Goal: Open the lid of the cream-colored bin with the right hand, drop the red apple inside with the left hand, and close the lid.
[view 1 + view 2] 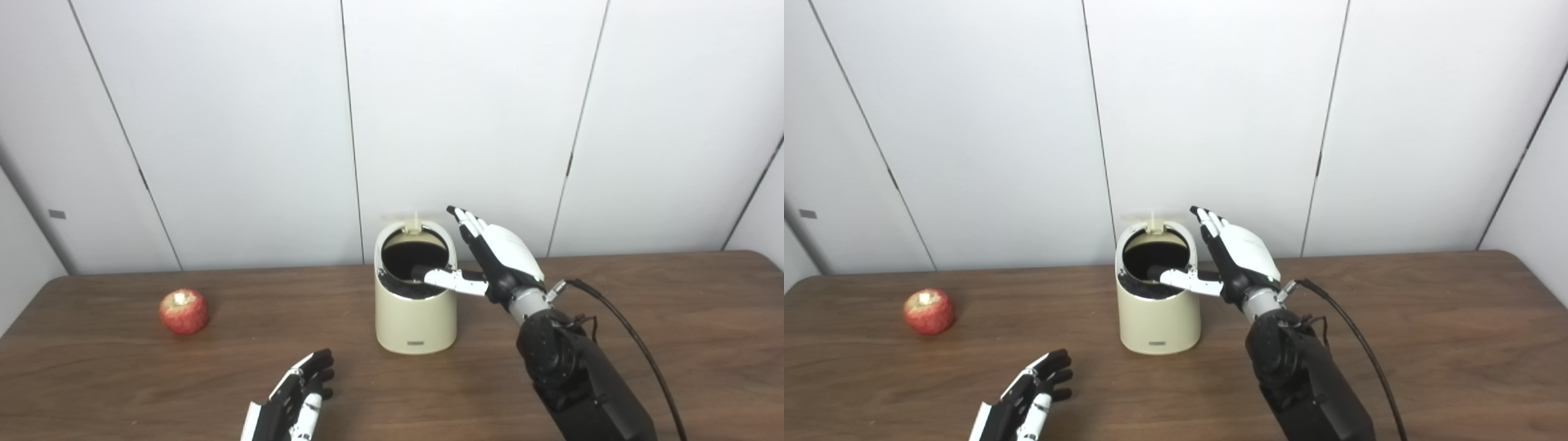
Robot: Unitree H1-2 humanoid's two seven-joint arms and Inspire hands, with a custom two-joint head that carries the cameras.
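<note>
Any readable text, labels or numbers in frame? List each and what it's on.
None can be read.
Small dark label low on the front of the cream-colored bin: too small and blurred to read.
Small grey tag on the left wall panel: no legible text.
Red apple, table, left hand and right hand: no visible markings.

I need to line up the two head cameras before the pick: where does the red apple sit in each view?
Left eye view: red apple lies left on the table, well left of the bin.
Right eye view: apple nearer the left edge.
Shared landmark: the cream-colored bin, lid open.
</note>
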